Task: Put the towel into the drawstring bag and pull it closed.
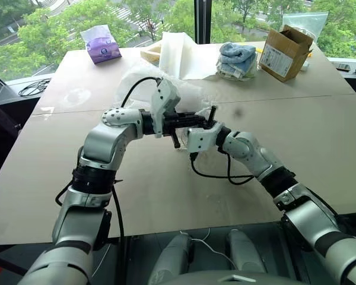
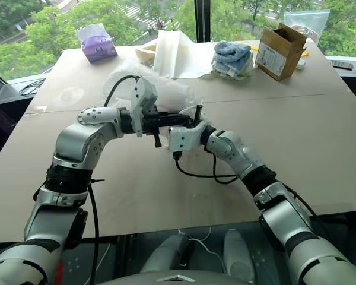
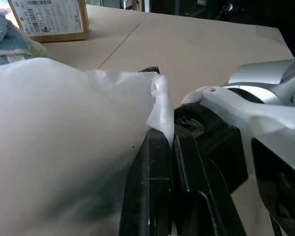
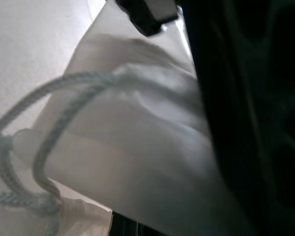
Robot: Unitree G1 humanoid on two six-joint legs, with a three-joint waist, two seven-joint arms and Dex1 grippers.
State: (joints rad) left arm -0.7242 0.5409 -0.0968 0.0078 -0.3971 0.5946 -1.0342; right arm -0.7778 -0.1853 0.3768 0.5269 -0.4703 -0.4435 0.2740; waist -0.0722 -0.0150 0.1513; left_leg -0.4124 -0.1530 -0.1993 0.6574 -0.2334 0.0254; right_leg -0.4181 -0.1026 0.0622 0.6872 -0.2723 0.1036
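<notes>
white drawstring bag (image 3: 64, 132) pinched by the left tool (image 3: 162, 147); right tool (image 1: 210, 119) closed, what it holds cannot be told.

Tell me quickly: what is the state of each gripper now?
Left gripper: closed on the edge of the drawstring bag.
Right gripper: closed; what it holds cannot be told.

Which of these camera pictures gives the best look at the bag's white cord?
The right wrist view: the cord loops large across the drawstring bag, its twisted strands and knot plain. The left wrist view shows bag fabric pinched in the left hand, no cord. In the head views the bag sits behind both hands, cord too small to tell.
</notes>
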